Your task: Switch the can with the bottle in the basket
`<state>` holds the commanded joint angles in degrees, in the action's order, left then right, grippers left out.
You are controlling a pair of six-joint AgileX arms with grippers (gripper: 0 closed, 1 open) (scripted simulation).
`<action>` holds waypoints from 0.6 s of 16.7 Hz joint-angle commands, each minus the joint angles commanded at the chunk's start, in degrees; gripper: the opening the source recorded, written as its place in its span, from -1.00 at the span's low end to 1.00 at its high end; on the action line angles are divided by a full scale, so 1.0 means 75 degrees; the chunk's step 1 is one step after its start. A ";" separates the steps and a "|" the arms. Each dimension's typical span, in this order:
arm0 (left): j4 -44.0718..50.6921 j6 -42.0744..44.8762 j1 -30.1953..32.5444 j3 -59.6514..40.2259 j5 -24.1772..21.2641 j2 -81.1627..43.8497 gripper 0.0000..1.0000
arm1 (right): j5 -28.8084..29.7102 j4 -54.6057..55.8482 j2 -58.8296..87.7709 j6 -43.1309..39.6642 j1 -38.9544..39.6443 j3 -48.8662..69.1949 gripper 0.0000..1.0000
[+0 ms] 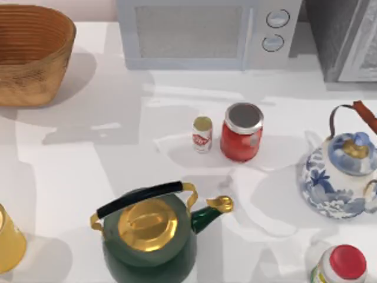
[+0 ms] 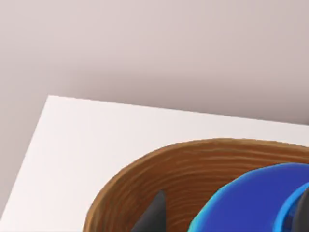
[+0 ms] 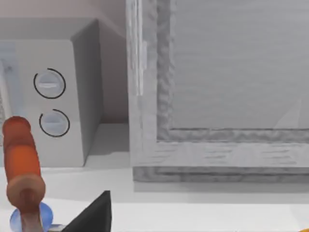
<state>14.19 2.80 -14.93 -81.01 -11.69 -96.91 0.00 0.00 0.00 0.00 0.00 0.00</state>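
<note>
The red can point(image 1: 241, 132) with its flat silver top stands upright on the table a little right of centre. Just to its left stands the tiny white bottle point(image 1: 202, 134) with a red label and gold top, close to the can but apart from it. The wicker basket point(image 1: 32, 56) sits at the far left back corner; its ribbed inner wall point(image 2: 169, 179) curves through the left wrist view, with a blue rounded thing point(image 2: 246, 203) in front of it. A dark piece of my left gripper point(image 2: 153, 217) hangs over the basket. A dark piece of my right gripper point(image 3: 94, 215) is near the back right.
A green kettle point(image 1: 150, 236) with gold lid stands at the front centre. A blue-and-white teapot point(image 1: 341, 171) with an orange handle point(image 3: 21, 159) is at the right. A microwave point(image 1: 200, 32) and a grey cabinet point(image 3: 227, 87) line the back. A red-capped container point(image 1: 344, 265) and a yellow cup point(image 1: 7, 242) flank the front.
</note>
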 joint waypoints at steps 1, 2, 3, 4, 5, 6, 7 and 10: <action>0.0206 0.0027 0.0296 -0.0273 0.0068 -0.0005 -1.00 | 0.0000 0.0000 0.0000 0.0000 0.0000 0.0000 1.00; 0.0339 0.0051 0.0525 -0.0509 0.0125 -0.0005 -1.00 | 0.0000 0.0000 0.0000 0.0000 0.0000 0.0000 1.00; 0.0407 0.0069 0.0674 -0.0678 0.0163 0.0008 -1.00 | 0.0000 0.0000 0.0000 0.0000 0.0000 0.0000 1.00; 0.0439 0.0080 0.0754 -0.0772 0.0187 0.0029 -1.00 | 0.0000 0.0000 0.0000 0.0000 0.0000 0.0000 1.00; 0.0446 0.0082 0.0772 -0.0795 0.0194 0.0036 -1.00 | 0.0000 0.0000 0.0000 0.0000 0.0000 0.0000 1.00; 0.0446 0.0082 0.0772 -0.0795 0.0194 0.0036 -1.00 | 0.0000 0.0000 0.0000 0.0000 0.0000 0.0000 1.00; 0.0446 0.0082 0.0772 -0.0795 0.0194 0.0036 -1.00 | 0.0000 0.0000 0.0000 0.0000 0.0000 0.0000 1.00; 0.0330 0.0078 0.0772 -0.0783 0.0196 -0.0090 -1.00 | 0.0000 0.0000 0.0000 0.0000 0.0000 0.0000 1.00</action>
<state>16.66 3.38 -9.14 -86.88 -10.22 -97.58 0.00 0.00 0.00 0.00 0.00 0.00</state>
